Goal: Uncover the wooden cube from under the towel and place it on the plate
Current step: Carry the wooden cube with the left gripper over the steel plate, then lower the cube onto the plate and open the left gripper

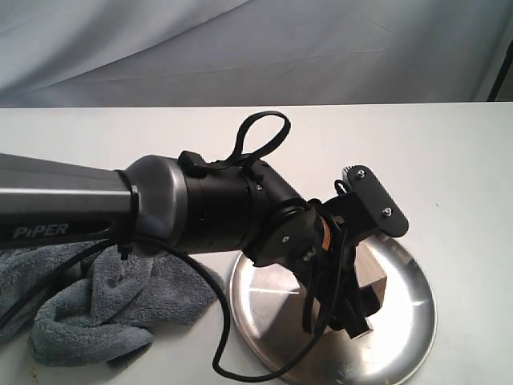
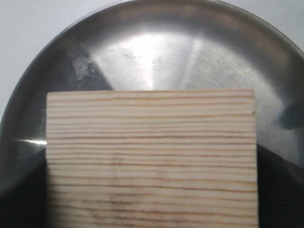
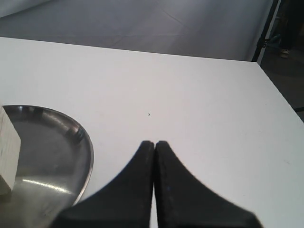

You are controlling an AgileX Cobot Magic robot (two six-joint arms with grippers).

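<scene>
The pale wooden cube (image 2: 152, 156) with fine grain lines fills the left wrist view, with the shiny silver plate (image 2: 156, 42) right behind it. My left gripper (image 1: 353, 309) reaches over the plate (image 1: 413, 329), its dark fingers (image 2: 21, 204) pressed against both sides of the cube (image 1: 372, 271); it is shut on it. Whether the cube touches the plate I cannot tell. The dark grey towel (image 1: 88, 305) lies crumpled at the lower left, off the cube. My right gripper (image 3: 155, 142) is shut and empty over bare table beside the plate (image 3: 57, 142); the cube (image 3: 7, 152) shows at that view's edge.
The left arm (image 1: 160, 208) and its looping black cables (image 1: 264, 136) cross the middle of the white table (image 1: 449, 160). A grey cloth backdrop (image 1: 256, 48) hangs behind. The table's far edge and a dark stand (image 3: 268, 28) show in the right wrist view.
</scene>
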